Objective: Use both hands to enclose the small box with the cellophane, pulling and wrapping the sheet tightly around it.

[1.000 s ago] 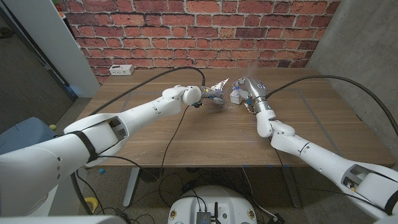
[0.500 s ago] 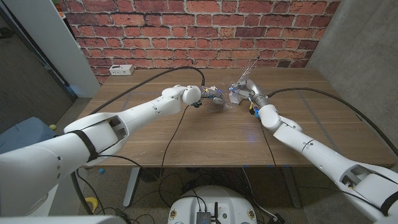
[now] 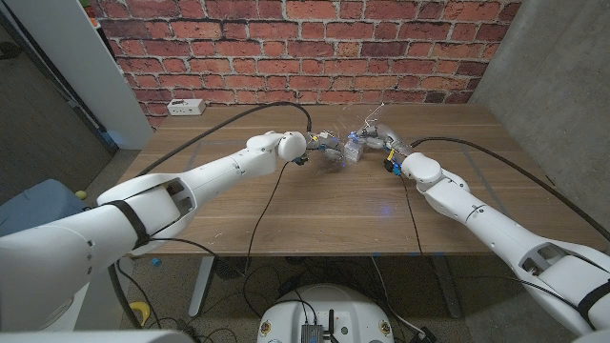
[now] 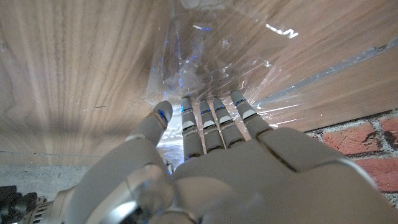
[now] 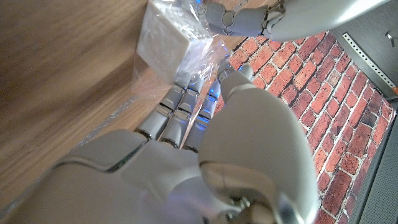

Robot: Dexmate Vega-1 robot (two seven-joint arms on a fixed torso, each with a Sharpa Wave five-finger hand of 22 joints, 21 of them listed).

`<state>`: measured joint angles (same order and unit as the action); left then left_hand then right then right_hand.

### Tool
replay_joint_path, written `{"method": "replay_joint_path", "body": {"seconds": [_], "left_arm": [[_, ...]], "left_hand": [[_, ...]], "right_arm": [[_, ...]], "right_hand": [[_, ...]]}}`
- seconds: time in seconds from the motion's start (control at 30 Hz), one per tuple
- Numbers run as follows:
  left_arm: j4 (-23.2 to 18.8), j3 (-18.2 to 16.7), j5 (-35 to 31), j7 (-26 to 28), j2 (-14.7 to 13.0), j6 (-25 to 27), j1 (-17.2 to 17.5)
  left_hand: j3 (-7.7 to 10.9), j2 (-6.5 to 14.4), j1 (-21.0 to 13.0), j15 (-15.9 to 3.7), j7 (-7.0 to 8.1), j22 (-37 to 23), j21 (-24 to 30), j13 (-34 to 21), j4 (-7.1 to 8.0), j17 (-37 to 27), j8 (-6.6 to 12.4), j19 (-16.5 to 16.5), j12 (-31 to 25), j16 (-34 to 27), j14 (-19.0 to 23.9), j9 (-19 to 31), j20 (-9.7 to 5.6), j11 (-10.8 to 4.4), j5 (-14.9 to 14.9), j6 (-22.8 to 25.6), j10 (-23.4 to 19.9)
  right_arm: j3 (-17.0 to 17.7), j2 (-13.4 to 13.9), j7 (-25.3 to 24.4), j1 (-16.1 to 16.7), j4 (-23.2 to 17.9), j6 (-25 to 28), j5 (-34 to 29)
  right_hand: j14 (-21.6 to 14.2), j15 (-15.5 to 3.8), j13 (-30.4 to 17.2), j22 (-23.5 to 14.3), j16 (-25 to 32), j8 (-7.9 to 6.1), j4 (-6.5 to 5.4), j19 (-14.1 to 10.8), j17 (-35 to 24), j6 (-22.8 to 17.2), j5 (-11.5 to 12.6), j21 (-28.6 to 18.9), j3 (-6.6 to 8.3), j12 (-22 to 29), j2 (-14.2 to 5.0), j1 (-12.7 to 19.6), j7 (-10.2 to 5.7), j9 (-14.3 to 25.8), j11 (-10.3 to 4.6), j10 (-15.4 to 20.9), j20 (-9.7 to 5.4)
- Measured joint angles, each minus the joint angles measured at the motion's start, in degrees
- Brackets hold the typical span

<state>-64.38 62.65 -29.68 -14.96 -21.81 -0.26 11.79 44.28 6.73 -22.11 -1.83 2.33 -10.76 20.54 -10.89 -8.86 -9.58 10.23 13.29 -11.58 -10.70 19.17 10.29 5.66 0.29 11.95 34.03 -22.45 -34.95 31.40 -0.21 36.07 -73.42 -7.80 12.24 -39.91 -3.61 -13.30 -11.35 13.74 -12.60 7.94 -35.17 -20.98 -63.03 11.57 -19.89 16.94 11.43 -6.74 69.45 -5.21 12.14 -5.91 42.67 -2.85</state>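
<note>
Small white box (image 5: pixel 165 41) sits mid-counter (image 3: pixel 286 205), clear crinkly cellophane (image 4: pixel 211 62) around it; left hand (image 3: pixel 327 150) rests open on the sheet and right hand (image 3: pixel 376 139) pinches it, bare wood all around.

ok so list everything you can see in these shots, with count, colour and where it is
small white box: one, white, far middle of the table, between both hands, under the sheet
clear cellophane sheet: one, transparent, crinkled, draped over the box and spread on the wood
wooden table: one, brown
white power strip: one, white, far left corner of the table
red brick wall: one, red, behind the table
black cables: several, black, across the tabletop
left hand: one, white and grey, fingertips on the cellophane
right hand: one, white and grey, fingers against the wrapped box
</note>
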Motion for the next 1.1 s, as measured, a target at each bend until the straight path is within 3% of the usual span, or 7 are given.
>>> {"method": "replay_joint_path", "body": {"seconds": [0.13,0.27,0.63,0.8,0.9,0.93,1.1], "left_arm": [[0.5,-0.1,0.8,-0.7,0.4,0.2,-0.1],[1.4,0.2,1.2,-1.5,0.8,0.3,-0.5],[1.9,0.5,1.9,-2.7,1.0,0.3,-0.9],[1.0,0.6,2.2,-3.2,0.6,0.6,-0.7],[0.9,0.5,2.3,-3.4,0.5,0.7,-0.7],[0.3,0.5,2.3,-3.6,0.1,0.8,-0.4],[-0.6,0.3,2.4,-3.9,-0.4,1.1,-0.1]], "left_hand": [[-0.7,0.3,0.9,0.08,-3.63,-0.1,-0.2,-0.1,0.56,0.0,0.76,0.1,-1.0,-0.4,2.6,0.0,0.29,0.34,0.0,1.6,-2.7],[-0.93,0.6,1.7,-0.04,-5.02,-0.1,-0.2,-0.2,0.79,0.0,1.08,0.7,-1.4,-0.4,4.1,0.2,0.07,0.43,0.0,3.0,-4.4],[-1.59,1.1,3.2,-0.11,-5.23,-0.1,-0.2,-0.2,2.05,-0.2,1.08,0.7,-1.4,-0.4,4.2,0.3,0.06,0.44,-0.3,2.8,-4.4],[-1.81,1.1,3.7,-0.11,-5.32,-0.1,-0.2,-0.1,2.65,-0.4,0.99,0.7,-1.4,-0.4,4.2,0.2,0.06,0.44,-0.3,2.7,-4.4],[-1.96,1.2,4.1,-0.11,-5.32,0.0,-0.2,-0.1,2.79,-0.4,0.97,0.8,-1.4,-0.4,4.2,0.2,0.18,0.44,-0.3,2.7,-4.4],[-2.11,1.1,4.2,-0.11,-5.32,0.0,-0.2,-0.1,3.0,-0.4,0.96,1.0,-1.4,-0.4,4.2,0.2,0.28,0.44,-0.3,2.7,-4.4],[-2.27,1.2,4.8,-0.11,-5.32,0.0,-0.2,-0.1,3.57,-0.4,0.9,1.0,-1.4,-0.4,4.2,0.2,0.38,0.44,-0.5,2.7,-4.4]], "right_arm": [[-0.8,1.6,-2.2,0.9,-3.6,0.5,-3.2],[-2.3,2.7,-5.3,1.7,-6.8,1.7,-6.7],[-11.8,3.7,-24.5,-0.2,-8.9,12.4,-26.7],[-15.2,3.5,-34.9,-2.5,-6.6,14.7,-37.2],[-16.3,3.6,-36.1,-3.2,-6.1,14.9,-38.4],[-16.9,3.7,-42.4,-3.6,-6.1,15.7,-44.8],[-18.4,4.4,-49.9,-4.6,-6.6,16.4,-56.3]], "right_hand": [[1.4,-0.08,0.3,0.0,0.0,0.0,0.1,0.0,0.0,-0.4,-0.4,0.0,-0.44,0.0,0.0,0.0,-0.44,0.0,-0.58,0.6,0.0],[1.4,-0.08,0.3,-0.1,0.0,0.0,0.54,0.0,0.0,-1.3,-0.4,-0.3,-1.0,0.5,-0.23,0.2,-1.27,0.0,-1.81,1.8,0.01],[1.6,0.15,0.5,0.0,-0.6,-0.4,1.22,-0.8,0.5,-3.2,-0.1,-1.4,-1.67,0.5,0.17,1.8,-3.61,-0.2,-5.09,2.0,-0.74],[2.4,0.08,0.5,0.2,-1.0,-0.4,1.22,-0.8,1.0,-3.4,-0.1,-1.4,-1.67,0.5,0.16,2.4,-3.82,-0.2,-5.2,2.1,-0.74],[2.7,0.03,0.5,0.2,-1.3,-0.4,1.22,-0.8,1.2,-3.4,-0.1,-1.4,-1.67,0.5,0.47,2.7,-3.82,-0.2,-5.48,2.4,-0.71],[2.8,0.13,0.5,0.2,-1.3,-0.4,1.22,-0.6,1.3,-3.4,-0.1,-1.4,-1.67,0.5,0.47,2.7,-3.82,-0.2,-5.48,2.4,-0.55],[2.9,0.21,0.7,0.2,-1.3,-0.4,1.22,-0.4,1.3,-3.4,0.4,-1.4,-1.67,0.5,0.24,3.0,-3.82,-0.4,-5.48,2.4,-0.41]]}}
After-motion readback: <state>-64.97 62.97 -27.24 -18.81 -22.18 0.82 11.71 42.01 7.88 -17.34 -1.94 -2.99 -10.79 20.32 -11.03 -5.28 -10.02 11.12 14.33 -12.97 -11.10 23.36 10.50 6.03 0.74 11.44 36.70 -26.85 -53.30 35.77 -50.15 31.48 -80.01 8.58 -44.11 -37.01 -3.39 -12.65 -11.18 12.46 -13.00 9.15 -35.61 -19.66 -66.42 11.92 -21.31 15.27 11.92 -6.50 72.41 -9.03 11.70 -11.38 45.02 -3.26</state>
